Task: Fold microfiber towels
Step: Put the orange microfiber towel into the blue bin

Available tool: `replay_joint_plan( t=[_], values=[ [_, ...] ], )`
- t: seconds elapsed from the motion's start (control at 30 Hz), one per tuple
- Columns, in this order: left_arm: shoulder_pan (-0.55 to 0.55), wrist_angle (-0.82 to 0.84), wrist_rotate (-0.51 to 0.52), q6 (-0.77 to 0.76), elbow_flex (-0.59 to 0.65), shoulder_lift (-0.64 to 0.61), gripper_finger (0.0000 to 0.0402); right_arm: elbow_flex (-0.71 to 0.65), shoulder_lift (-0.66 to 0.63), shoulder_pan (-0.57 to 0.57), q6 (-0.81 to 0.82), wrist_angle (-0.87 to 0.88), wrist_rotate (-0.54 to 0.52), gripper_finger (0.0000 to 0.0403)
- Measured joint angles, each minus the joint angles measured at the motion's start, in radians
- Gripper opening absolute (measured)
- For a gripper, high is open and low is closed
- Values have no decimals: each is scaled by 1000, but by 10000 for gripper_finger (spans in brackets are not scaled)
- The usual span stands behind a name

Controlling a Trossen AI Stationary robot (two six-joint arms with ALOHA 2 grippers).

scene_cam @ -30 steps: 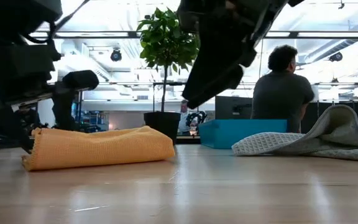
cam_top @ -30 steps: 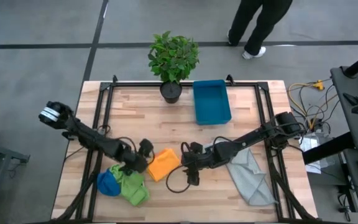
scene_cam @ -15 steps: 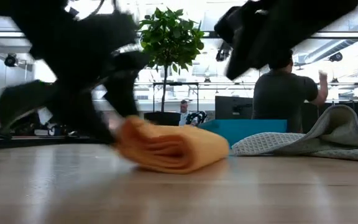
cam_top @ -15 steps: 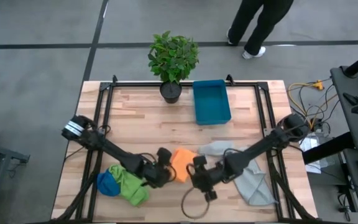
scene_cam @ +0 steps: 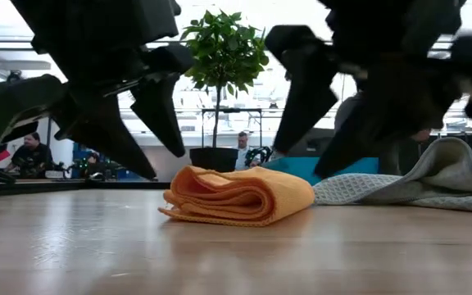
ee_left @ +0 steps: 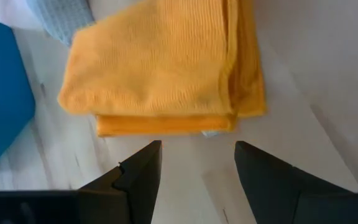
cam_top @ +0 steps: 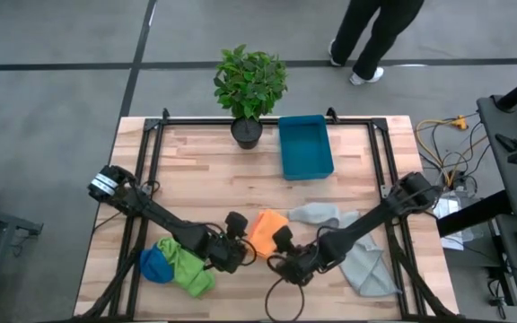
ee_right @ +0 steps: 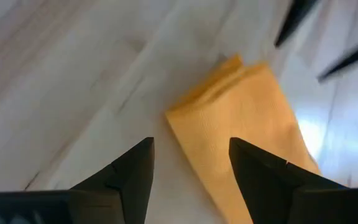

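Left gripper [cam_top: 238, 248]: low over the table's near middle, just beside the orange towel's near-left edge; jaws apart with nothing between them, the wrist view showing bare wood in the gap
Right gripper [cam_top: 287, 254]: low at the towel's near-right side, jaws likewise apart and empty
Orange towel [scene_cam: 240, 196]: lies folded in a neat layered pad between the two grippers, touched by neither; this one looks done
Green towel [cam_top: 188, 266]: crumpled near the table's front left, against the blue one; not folded
Blue towel [cam_top: 156, 264]: bunched at the green towel's left; not folded
Grey towel [cam_top: 359, 255]: spread loose and rumpled on the right side, partly under the right arm; not folded
Table [cam_top: 196, 175]: pale wood, bare across its middle
Bin [cam_top: 305, 146]: teal, toward the far edge, nothing visible inside
Plant [cam_top: 250, 82]: potted, at the far edge left of the bin
Progress: by my reading one of four folded, three left; whether the pad belongs in the bin is unclear
Writing: no brand, label or lettering legible
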State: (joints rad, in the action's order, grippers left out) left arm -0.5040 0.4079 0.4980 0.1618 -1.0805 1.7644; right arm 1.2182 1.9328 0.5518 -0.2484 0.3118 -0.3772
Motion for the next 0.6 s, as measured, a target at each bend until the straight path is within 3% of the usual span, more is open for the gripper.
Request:
replay_joint_plan(
  t=[0.23,0.6],
  values=[
    [0,1,0,0,1,0,191,8,104,-2,-113,-70,4,207],
    [-6,4,-18,-45,3,0,191,4,96,-14,-121,-57,-114,208]
  ],
)
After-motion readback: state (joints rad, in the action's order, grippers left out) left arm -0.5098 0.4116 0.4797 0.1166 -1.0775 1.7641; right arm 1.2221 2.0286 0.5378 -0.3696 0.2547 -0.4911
